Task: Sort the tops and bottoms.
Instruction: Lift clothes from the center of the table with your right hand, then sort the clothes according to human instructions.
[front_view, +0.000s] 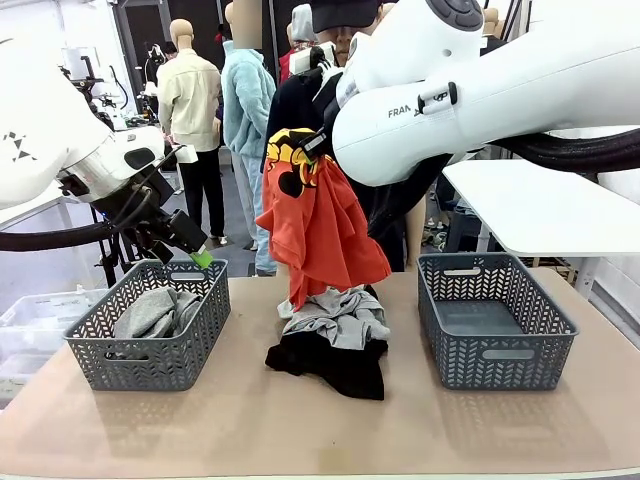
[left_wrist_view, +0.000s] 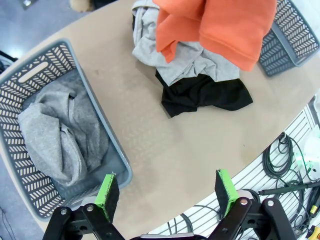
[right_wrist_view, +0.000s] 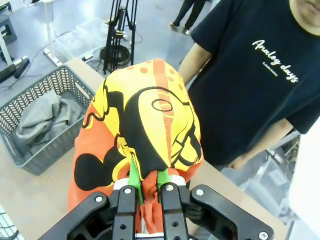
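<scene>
Top-sorting step: the orange-red printed shirt (front_view: 322, 225) is being gripped in the closed right pincer (right_wrist_view: 147, 175), hanging beneath it over the light grey sweatshirt (front_view: 345, 318) and black bottoms (front_view: 340, 368). The left pincer (left_wrist_view: 166, 190) is being held open, empty, above the rim of the basket (front_view: 150, 372) with the grey T-shirt (front_view: 155, 312), probably the shirt's destination.

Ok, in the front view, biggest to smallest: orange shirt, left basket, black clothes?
1. The orange shirt and the left basket look about alike, too close to rank.
2. The black clothes: smallest.

Front camera across table (front_view: 250, 425) toward person (right_wrist_view: 250, 85); left wrist camera near left basket (front_view: 150, 360), right wrist camera above middle pile.
</scene>
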